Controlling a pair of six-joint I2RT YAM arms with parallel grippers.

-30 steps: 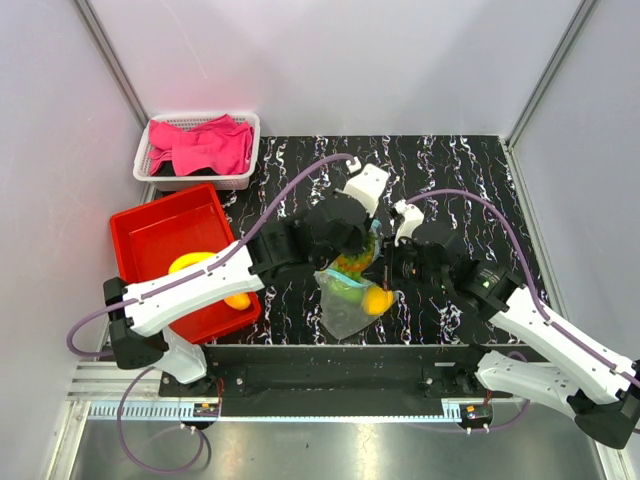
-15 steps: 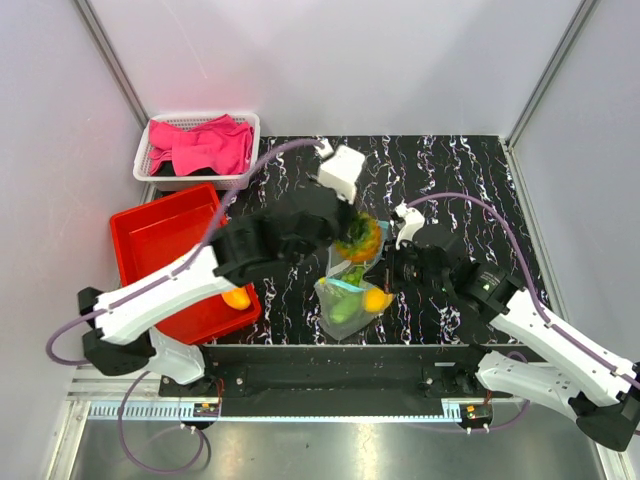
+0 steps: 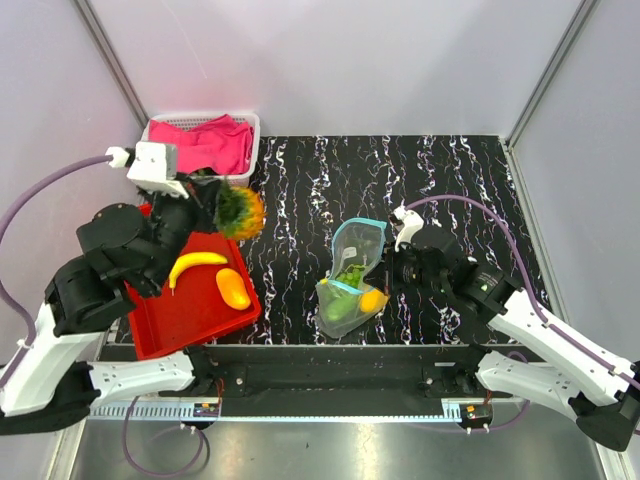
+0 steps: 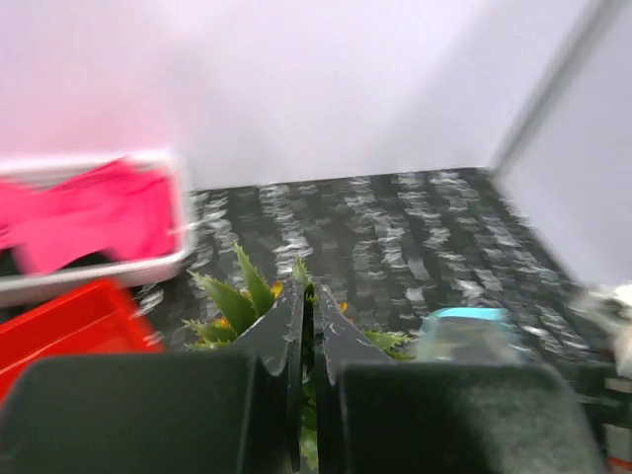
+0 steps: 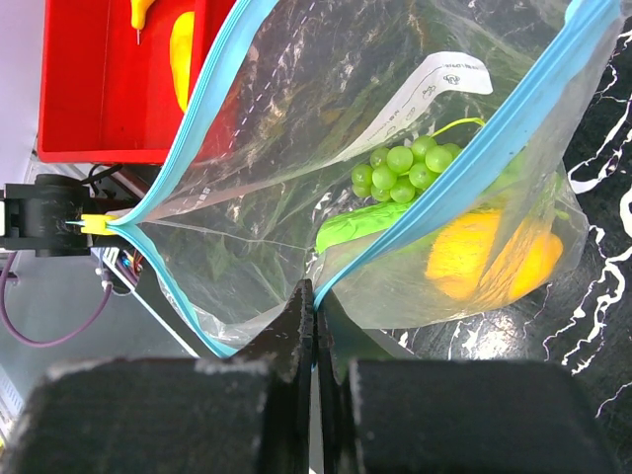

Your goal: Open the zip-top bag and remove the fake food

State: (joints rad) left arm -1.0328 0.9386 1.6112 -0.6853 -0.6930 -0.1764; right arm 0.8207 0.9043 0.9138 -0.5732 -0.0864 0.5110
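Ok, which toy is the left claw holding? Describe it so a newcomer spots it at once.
Find the red bin at the table's left edge. Near its far corner, beside the white basket, the left claw grips the orange fruit. Unlike the smooth yellow pieces in the bin, it is bumpy with spiky green leaves.

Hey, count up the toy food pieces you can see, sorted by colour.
Green: 2, grapes and a long piece, both in the bag
Yellow or orange: 4, banana, oval piece, rounded piece in the bag, pineapple in the left tool
Total: 6
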